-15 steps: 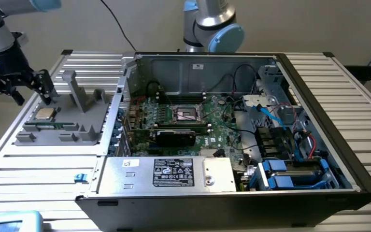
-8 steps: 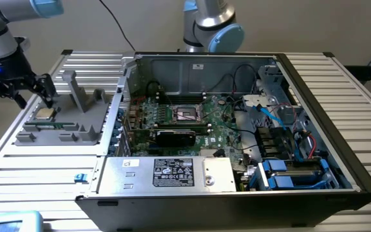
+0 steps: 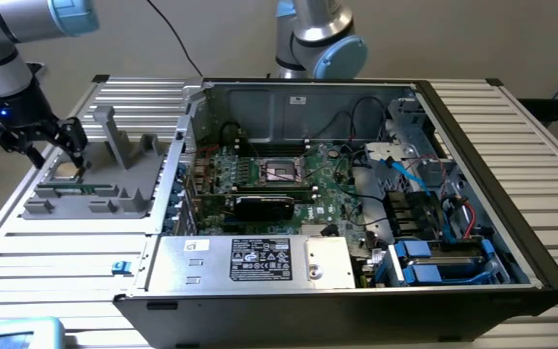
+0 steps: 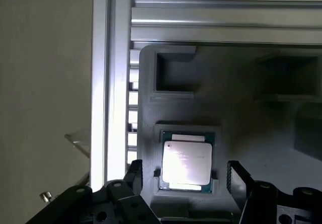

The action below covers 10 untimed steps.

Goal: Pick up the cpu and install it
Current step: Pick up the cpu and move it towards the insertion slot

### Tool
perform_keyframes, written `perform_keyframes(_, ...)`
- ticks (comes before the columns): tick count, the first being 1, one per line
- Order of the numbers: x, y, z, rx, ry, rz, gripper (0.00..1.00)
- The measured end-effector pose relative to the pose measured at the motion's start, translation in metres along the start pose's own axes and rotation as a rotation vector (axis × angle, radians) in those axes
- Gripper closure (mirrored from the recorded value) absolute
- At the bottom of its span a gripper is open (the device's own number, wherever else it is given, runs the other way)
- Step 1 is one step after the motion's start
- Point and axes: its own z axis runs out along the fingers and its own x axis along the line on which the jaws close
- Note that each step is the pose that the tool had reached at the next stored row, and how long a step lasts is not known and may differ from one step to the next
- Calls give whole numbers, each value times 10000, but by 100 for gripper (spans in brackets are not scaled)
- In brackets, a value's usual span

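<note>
Early stage: cpu [image 4: 186, 163] not yet picked, lies flat in recess of grey tray [image 3: 134, 190] at exterior view's left, outside computer case [image 3: 473, 218]. Jaws wide open, empty, hang over cpu, one each side. Socket [image 3: 281, 171] looks vacant. Recess walls hug cpu edges. Tray post [image 3: 104, 123] near jaws. Case wall stands between tray and socket.

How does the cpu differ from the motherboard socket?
The cpu lies in the grey tray outside the computer case; the socket sits on the motherboard inside it. The cpu has a silvery top with a green rim; the socket is a black frame with a shiny centre. The open end effector hangs over the cpu; nothing is over the socket. Both lie flat.
</note>
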Motion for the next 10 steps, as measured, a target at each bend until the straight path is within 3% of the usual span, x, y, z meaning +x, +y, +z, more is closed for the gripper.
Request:
perform_keyframes(3, -22, -1, 44, -46, 13, 0, 22)
perform_keyframes(6, -23, -2, 77, -82, 70, 2, 22)
perform_keyframes(10, -23, -3, 85, -85, 89, 2, 22)
